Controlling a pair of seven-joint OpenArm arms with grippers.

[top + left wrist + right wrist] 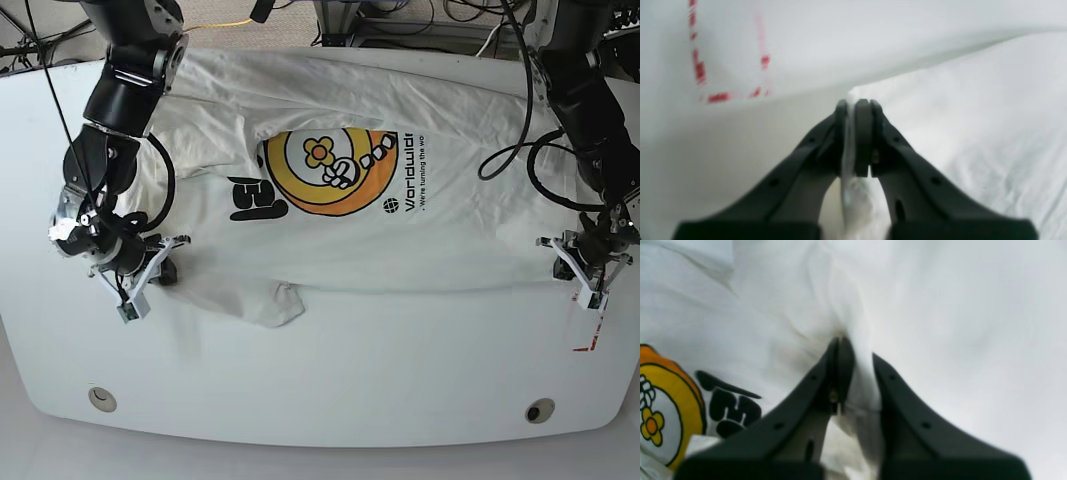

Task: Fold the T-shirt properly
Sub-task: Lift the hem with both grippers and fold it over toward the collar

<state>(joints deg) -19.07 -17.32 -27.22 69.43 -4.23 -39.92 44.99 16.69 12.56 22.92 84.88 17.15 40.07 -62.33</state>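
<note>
Near table (320, 400) edge is bare, two round holes in it. Past that, shirt (430, 240) lies spread across the table, graphic side up, near side edge held up in a straight line between the two grippers, one corner bunched and curled under near centre-left.

Left gripper (850, 110) is clenched on a thin pinch of shirt edge, cloth visible between the pads. It sits at the shirt's edge on the base view's right, beside red dashed marks (700, 71) on the table.

Right gripper (857, 350) has cloth bunched between its fingers at the opposite end of that edge, near the black lettering (730, 406). Looks like a grip, but one pad is hidden by fabric, so how tight is unclear.

Risks, my read:
- Left pinch is shallow; lifting fast could slip the cloth out.
- Uneven arm motion skews the fold line.
- Curled corner may get trapped under the next fold.
- Right gripper may hold several layers, dragging more shirt than intended.
</note>
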